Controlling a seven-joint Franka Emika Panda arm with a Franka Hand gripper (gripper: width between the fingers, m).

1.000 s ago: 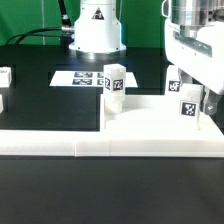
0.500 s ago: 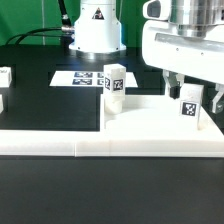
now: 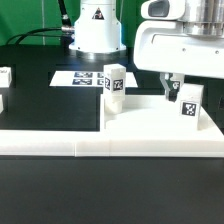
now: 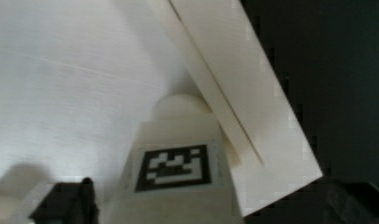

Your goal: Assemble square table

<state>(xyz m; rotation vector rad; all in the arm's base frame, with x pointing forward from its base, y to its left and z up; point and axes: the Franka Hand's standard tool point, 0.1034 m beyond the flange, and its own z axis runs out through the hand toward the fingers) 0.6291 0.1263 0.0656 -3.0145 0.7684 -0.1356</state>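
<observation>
We hold our wide-open, empty end effector point(image 3: 170, 88) around the leg point(image 3: 188, 105) at the panel's point(image 3: 150, 125) three o'clock, risking toppling it.

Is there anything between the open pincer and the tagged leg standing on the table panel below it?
Nothing visible stands in the way. The open pincer straddles the tagged leg, which stands upright on the square panel. The other upright leg stands apart, toward the exterior view's left.
</observation>
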